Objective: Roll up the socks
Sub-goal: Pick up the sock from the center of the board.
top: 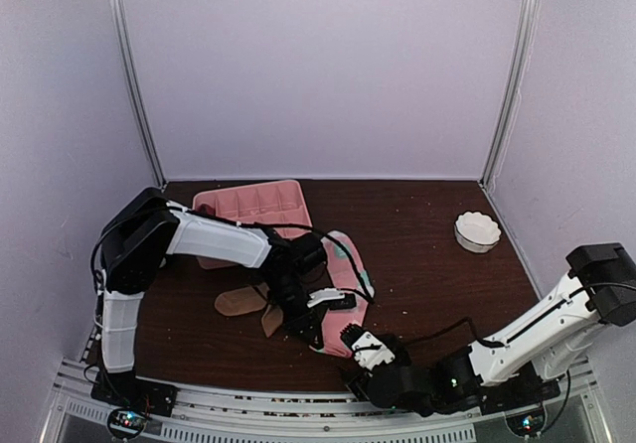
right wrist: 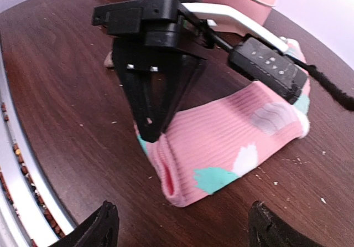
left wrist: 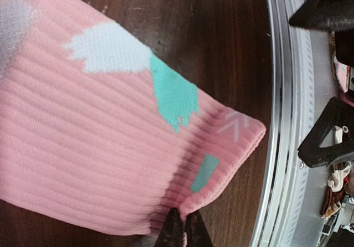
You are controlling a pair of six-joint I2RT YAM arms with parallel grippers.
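A pink sock [top: 346, 282] with white and mint patches lies on the dark table, its cuff end toward the near edge. My left gripper [left wrist: 183, 218] is shut on the cuff's corner, pinching a fold of the pink sock [left wrist: 99, 136]. In the right wrist view the left gripper [right wrist: 152, 129] holds the cuff of the pink sock [right wrist: 232, 142] slightly lifted. My right gripper [right wrist: 185, 230] stands open just in front of the cuff opening, low over the table, touching nothing. Tan socks [top: 241, 304] lie flat to the left of the left gripper [top: 316, 332].
A pink divided tray [top: 253, 203] sits at the back left, partly under the left arm. A small white bowl [top: 477, 231] stands at the back right. The metal rail [left wrist: 282, 147] of the near table edge runs close to the cuff.
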